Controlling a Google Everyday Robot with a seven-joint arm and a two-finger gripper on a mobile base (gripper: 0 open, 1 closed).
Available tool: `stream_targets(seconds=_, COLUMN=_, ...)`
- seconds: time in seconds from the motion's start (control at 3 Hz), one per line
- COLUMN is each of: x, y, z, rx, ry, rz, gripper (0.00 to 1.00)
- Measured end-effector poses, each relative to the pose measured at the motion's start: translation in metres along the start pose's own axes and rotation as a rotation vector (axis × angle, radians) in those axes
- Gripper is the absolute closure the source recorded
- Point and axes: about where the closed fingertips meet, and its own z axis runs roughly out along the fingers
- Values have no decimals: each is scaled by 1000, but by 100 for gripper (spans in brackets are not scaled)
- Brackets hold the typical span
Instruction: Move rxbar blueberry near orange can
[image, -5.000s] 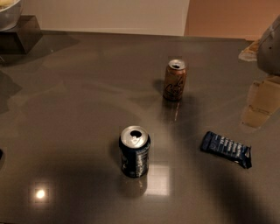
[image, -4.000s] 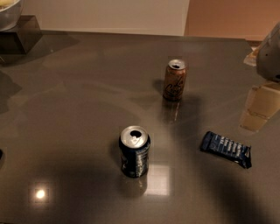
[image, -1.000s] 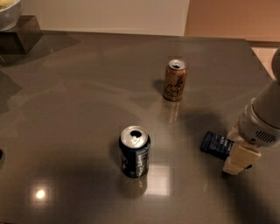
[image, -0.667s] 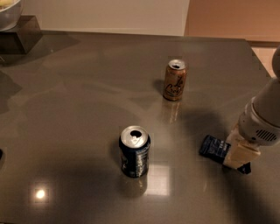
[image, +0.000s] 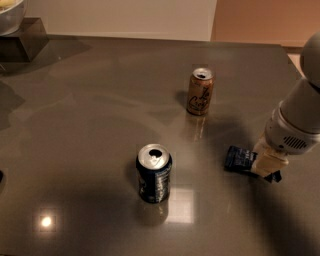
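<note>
The rxbar blueberry (image: 239, 158) lies flat on the dark table at the right, its right half hidden under my gripper. My gripper (image: 267, 164) has come down almost straight onto the bar's right end. The orange can (image: 200, 91) stands upright further back, a little left of the bar and clear of it.
A dark blue can with a silver top (image: 154, 173) stands at the front middle of the table (image: 90, 115). A dark block with a bowl on it (image: 17, 30) sits at the far left corner. The table's right edge runs close behind my arm.
My gripper has come down almost straight onto the bar's right end. The bar has shifted a little and both cans have stayed put.
</note>
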Motion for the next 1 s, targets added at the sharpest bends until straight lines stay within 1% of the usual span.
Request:
stream_targets(seconds=0.33, x=-22, y=-27, z=-1, rx=7, ry=-2, rz=-5, gripper=100)
stream_targets(seconds=0.67, x=-48, y=-63, z=1, rx=20, ry=-15, rz=-17, gripper=100)
stream_targets(seconds=1.0, x=-69, y=-95, z=0, rx=40, ry=-43, rz=-23, gripper=100)
